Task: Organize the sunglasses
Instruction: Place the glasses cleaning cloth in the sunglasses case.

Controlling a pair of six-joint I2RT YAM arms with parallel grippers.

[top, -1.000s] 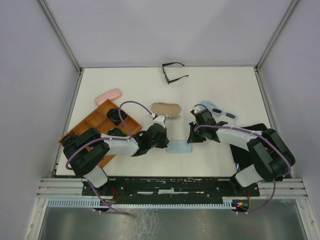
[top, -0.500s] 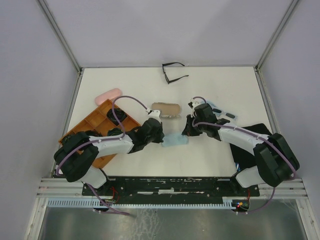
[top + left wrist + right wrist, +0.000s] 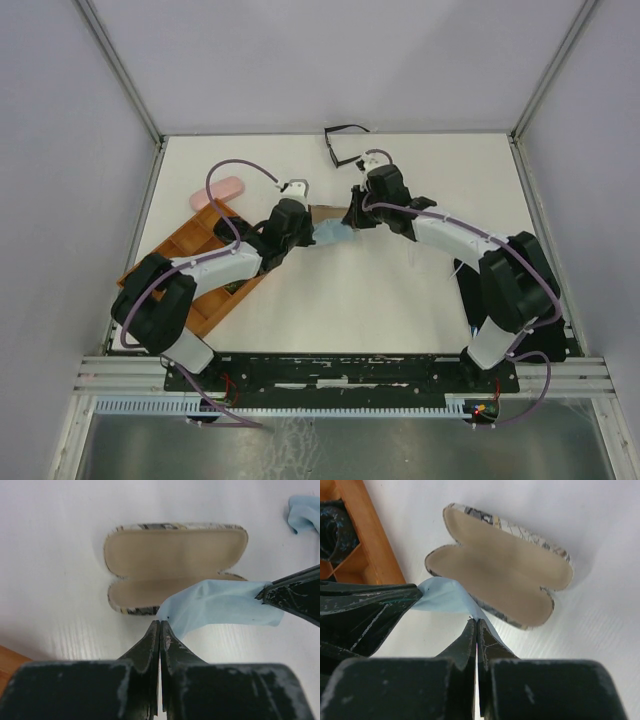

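Sunglasses (image 3: pixel 333 148) at twelve o'clock seem light, fragile (thin arms); take the bridge. Left gripper (image 3: pixel 160 624) and right gripper (image 3: pixel 476 622) pinch the cloth (image 3: pixel 220 612).

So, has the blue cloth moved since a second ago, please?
Yes; the blue cloth has travelled away from the near edge, up to the open case.

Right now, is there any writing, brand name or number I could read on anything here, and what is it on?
No text can be read anywhere.
The open patterned case has a grey print along its outer edge; it is too small and blurred to tell whether it holds any words.
The light-blue cloth and the orange tray show no lettering.
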